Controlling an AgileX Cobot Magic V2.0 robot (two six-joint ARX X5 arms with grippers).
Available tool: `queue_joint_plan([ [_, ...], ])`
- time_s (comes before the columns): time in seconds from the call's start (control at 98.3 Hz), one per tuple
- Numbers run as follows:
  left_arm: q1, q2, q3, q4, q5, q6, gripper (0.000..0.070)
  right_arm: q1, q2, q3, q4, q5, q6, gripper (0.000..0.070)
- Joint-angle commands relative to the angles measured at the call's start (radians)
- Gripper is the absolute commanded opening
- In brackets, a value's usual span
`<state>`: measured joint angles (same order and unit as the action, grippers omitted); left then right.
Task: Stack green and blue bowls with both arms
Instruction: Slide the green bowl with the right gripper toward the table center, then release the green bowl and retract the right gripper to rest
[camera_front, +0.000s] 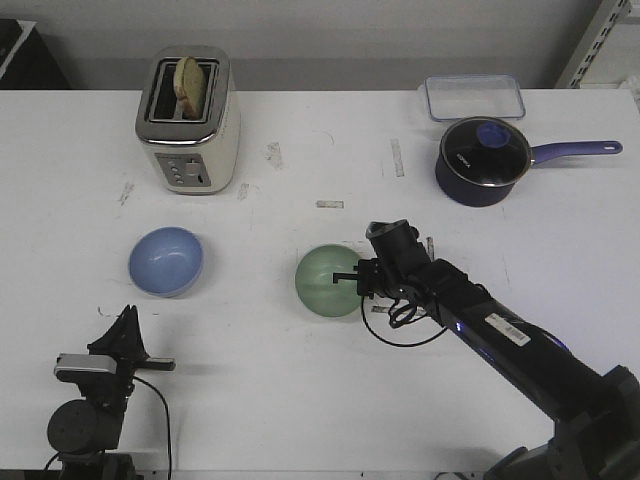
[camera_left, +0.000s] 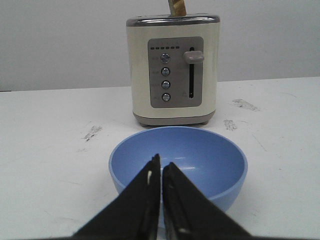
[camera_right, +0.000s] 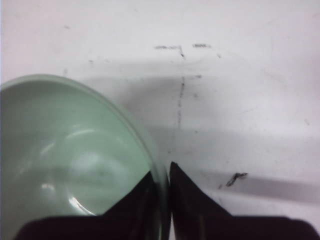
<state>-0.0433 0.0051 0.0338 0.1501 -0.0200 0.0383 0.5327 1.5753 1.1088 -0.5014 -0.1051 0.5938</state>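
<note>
We see the green bowl (camera_front: 328, 281) sitting upright near the middle of the white counter (camera_front: 300, 380), and our right gripper (camera_front: 358, 279) has reached in from the lower right to meet its right-hand rim. In the right wrist view the green bowl (camera_right: 70, 160) fills the lower left, and the right gripper (camera_right: 161, 187) has one black finger inside the rim and the other outside it, the two pressed close on the thin wall, so we read it as clamped on the bowl's edge. The blue bowl (camera_front: 166, 261) stands upright well to the left of the green one, apart from it, with the toaster (camera_front: 189, 120) farther back on the counter behind it. Our left gripper (camera_front: 128, 328) sits low at the near left edge, just short of the blue bowl and not touching it in the front view. From the left wrist view the blue bowl (camera_left: 178, 167) lies directly ahead, the left gripper (camera_left: 161, 167) pointing at its near wall with its fingers drawn together to a thin slit and nothing between them. The toaster (camera_left: 173, 70) stands behind the bowl, a slice of bread poking out of its top. At the far right of the counter we see a dark blue saucepan (camera_front: 483, 160) with a glass lid, and a clear container (camera_front: 474, 98) behind it.
</note>
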Motion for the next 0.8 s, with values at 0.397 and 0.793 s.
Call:
queue_joint_plan([
  [0.397,0.0,-0.002,-0.02,0.015,0.001,-0.005,0.0001,0.034,0.049,0.019,0.032,-0.001,0.016,0.0038],
  [0.793,0.0,-0.002,-0.02,0.015,0.001,-0.005,0.0001,0.04,0.006,0.019,0.048,0.002,-0.011,0.0273],
])
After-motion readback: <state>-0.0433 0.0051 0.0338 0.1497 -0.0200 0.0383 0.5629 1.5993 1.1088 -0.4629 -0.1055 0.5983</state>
